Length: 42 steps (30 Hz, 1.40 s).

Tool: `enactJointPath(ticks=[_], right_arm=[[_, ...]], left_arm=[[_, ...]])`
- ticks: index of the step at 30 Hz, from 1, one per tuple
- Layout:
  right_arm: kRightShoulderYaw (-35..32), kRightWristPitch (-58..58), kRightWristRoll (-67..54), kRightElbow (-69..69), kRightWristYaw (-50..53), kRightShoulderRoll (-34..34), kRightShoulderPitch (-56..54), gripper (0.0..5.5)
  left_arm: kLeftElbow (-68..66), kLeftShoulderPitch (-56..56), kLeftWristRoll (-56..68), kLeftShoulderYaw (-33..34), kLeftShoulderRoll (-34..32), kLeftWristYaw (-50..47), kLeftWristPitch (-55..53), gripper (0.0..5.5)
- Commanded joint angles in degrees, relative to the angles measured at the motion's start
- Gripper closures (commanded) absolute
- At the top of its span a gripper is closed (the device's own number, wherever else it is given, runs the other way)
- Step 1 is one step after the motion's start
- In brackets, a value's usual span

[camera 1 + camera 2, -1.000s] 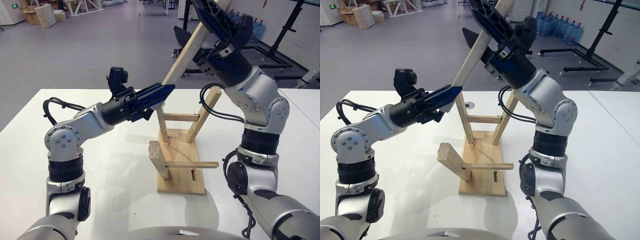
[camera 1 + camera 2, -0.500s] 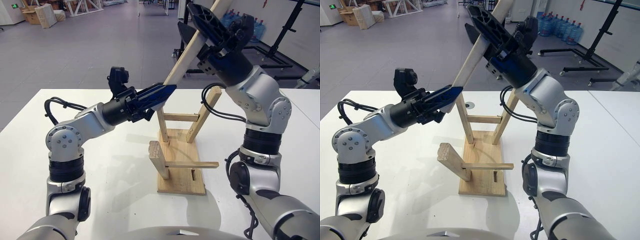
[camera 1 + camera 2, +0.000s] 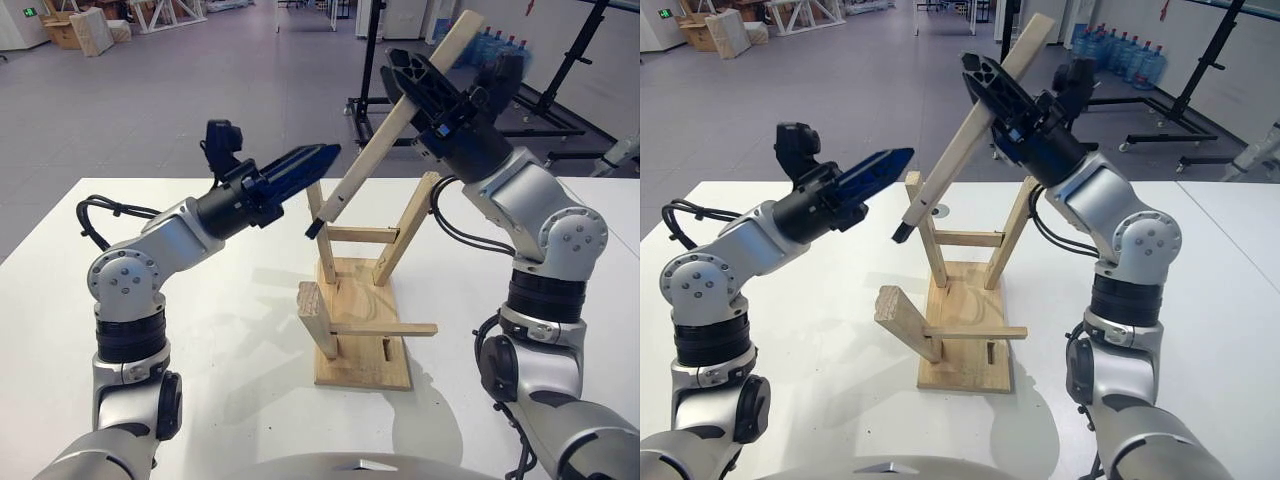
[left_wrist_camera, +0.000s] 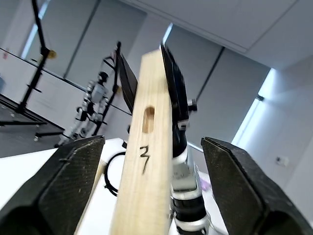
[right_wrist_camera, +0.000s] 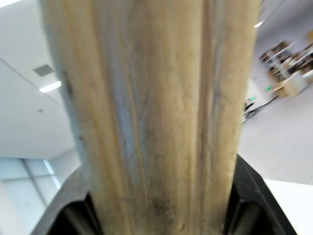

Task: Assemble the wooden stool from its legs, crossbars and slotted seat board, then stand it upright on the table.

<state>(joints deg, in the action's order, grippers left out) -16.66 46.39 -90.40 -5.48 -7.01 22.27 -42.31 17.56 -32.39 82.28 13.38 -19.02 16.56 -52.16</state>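
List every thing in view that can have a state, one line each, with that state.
Loose leg: held in the air, tilted.
Right gripper: shut on the loose leg.
Left gripper: open, holding nothing.
Seat board: flat on the table.
Back legs: slanted on the seat board, joined by the back crossbar.
Front leg: tilted at the seat board's edge, front crossbar's far end free.

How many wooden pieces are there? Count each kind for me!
Legs: 4
Crossbars: 2
Seat board: 1
Total: 7
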Motion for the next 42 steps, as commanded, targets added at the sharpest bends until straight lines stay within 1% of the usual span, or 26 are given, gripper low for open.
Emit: enactJointPath(ticks=[1,4,7,9,12,14,16,19,24,27,30,32,38,40,42], right_arm=[[-3.27,-3.59,7.4,-5.97,-6.17,4.34,3.97,3.45],[-8.71,-5.31,7.81,-12.64,-12.83,8.15,8.64,3.45],[-15.01,-4.81,6.68,-15.63,-20.32,14.07,13.06,3.45],[-16.26,-4.72,8.7,-15.61,-23.74,16.8,15.96,3.45],[-15.55,-4.78,14.08,-12.2,-27.46,19.0,21.59,3.45],[-17.04,-4.96,14.15,-9.03,-33.49,17.85,26.62,3.45],[-16.79,-7.54,17.09,-8.18,-38.89,16.15,31.42,3.45],[-16.7,-11.33,20.4,-5.43,-42.14,13.41,33.97,3.45],[-14.83,-19.56,27.0,-3.22,-52.97,9.78,38.15,3.45],[-10.23,-25.63,31.64,-4.66,-59.72,6.49,39.26,3.45],[-6.62,-28.18,34.28,-5.66,-65.3,6.49,39.18,3.45],[-6.25,-28.46,34.55,-5.99,-67.55,7.41,39.42,3.45],[-9.36,-27.22,33.3,-4.46,-71.02,11.26,42.01,3.45],[-9.68,-27.38,32.73,-5.64,-71.52,10.64,44.01,3.45],[-9.02,-29.17,32.82,-7.3,-71.02,8.02,45.87,3.45]], left_arm=[[1.58,0.42,2.78,4.89,-2.2,-4.8,2.94,1.89],[1.96,3.9,3.38,7.9,-3.94,-6.97,4.16,1.89],[2.35,8.32,2.51,9.46,-5.18,-7.68,4.98,1.89],[2.45,10.34,1.66,9.59,-5.66,-7.36,5.33,1.89],[2.24,12.68,-0.95,8.71,-6.35,-6.15,5.83,1.89],[1.8,13.82,-2.08,8.39,-6.34,-5.59,5.97,1.89],[1.44,14.59,-2.9,8.17,-6.55,-4.96,5.87,1.89],[1.21,15.36,-3.43,8.03,-6.97,-4.39,5.64,1.89],[0.08,16.37,-4.26,7.94,-8.07,-3.21,5.19,1.89],[-0.92,16.81,-4.6,7.91,-8.66,-2.38,4.76,1.89],[-1.65,16.67,-4.75,7.85,-9.58,-1.72,4.12,1.89],[-2.0,16.49,-4.63,7.95,-10.42,-1.26,3.6,1.89],[-2.17,16.77,-4.6,7.76,-11.48,-0.53,2.6,1.89],[-1.99,16.81,-4.71,7.42,-11.56,-0.53,2.4,1.89],[-2.01,16.72,-4.81,7.15,-11.7,-0.4,2.21,1.89]])
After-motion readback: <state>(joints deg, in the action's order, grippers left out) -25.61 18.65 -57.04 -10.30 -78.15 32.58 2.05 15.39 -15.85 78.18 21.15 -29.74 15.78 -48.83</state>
